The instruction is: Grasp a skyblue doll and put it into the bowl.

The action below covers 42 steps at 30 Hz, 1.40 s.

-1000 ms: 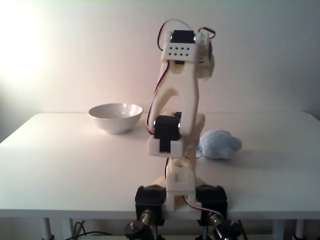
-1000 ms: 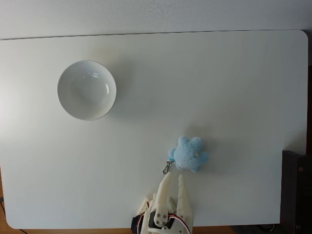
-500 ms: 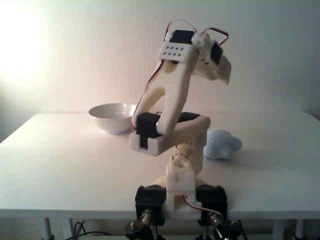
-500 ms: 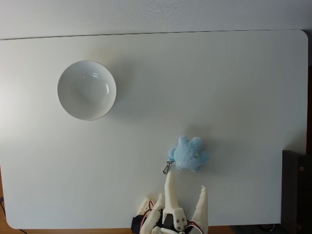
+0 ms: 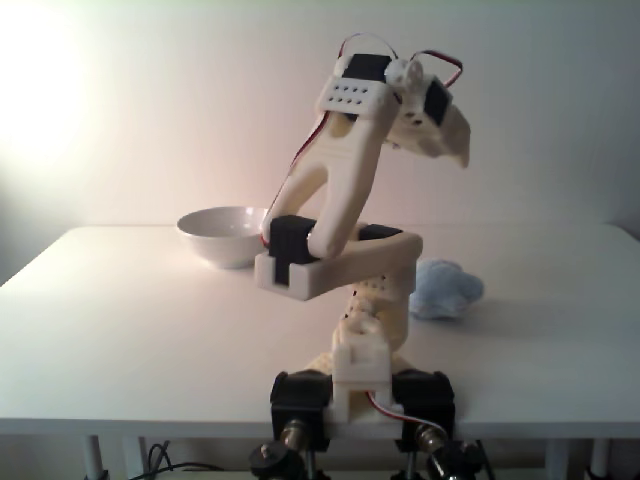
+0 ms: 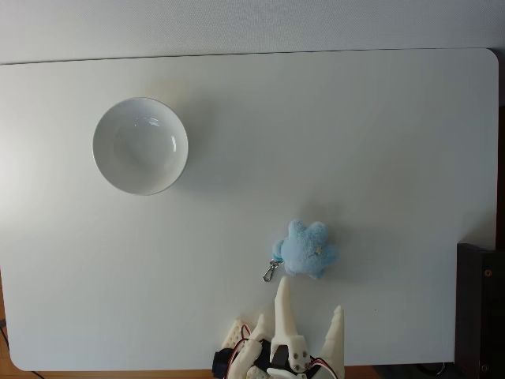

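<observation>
My gripper [image 6: 309,301] hangs with fingers spread wide, just short of the skyblue doll [image 6: 307,250] lying on the white table [image 6: 379,142], well apart from the bowl [image 6: 140,145]; I should straddle the plush body, avoiding its keyring clasp [image 6: 271,273]

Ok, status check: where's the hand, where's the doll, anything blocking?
Hand open, empty, just short of the skyblue doll. Doll on the table, not grasped. Bowl empty, upper left in the top-down fixed view. Nothing blocking.
</observation>
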Each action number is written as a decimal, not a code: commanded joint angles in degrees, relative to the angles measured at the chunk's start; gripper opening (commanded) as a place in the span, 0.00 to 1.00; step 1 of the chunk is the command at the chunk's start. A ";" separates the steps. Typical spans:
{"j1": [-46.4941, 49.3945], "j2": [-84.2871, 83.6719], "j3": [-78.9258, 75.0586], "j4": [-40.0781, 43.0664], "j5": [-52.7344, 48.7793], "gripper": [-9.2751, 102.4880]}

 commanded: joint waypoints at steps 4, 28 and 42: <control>0.18 -8.26 -1.85 -0.62 2.37 0.51; -0.62 -35.16 -0.70 -19.51 2.20 0.51; -0.53 -35.33 6.68 -19.51 2.29 0.76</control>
